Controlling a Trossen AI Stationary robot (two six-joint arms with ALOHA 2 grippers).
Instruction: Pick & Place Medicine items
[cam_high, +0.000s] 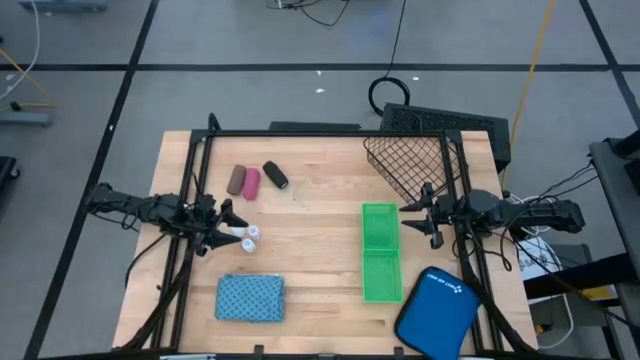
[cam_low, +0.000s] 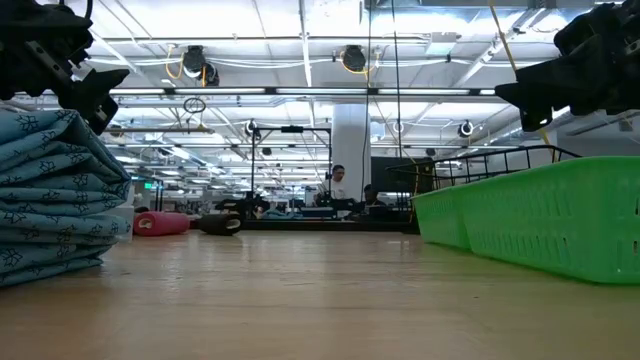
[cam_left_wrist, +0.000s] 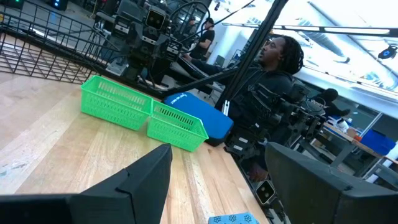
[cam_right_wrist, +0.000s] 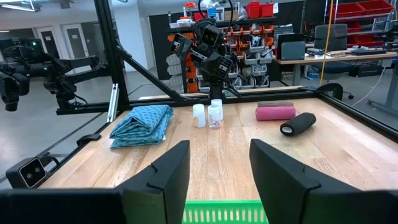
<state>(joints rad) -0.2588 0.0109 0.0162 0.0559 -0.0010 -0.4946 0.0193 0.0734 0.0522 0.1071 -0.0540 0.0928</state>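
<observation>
My left gripper (cam_high: 228, 222), fingers spread and empty, hovers just beside the white bottles (cam_high: 247, 236), so it is nearer than my right gripper (cam_high: 415, 214), also released.

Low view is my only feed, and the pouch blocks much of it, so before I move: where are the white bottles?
Observer: The white bottles stand just beside the left gripper, between the rolls and the teal pouch.
Operator: Is that gripper ready to take one?
Observer: The left wrist view shows its fingers open, holding nothing.
Operator: And the right arm?
Observer: The right gripper waits open beside the green tray, at the end nearest the wire basket.
</observation>
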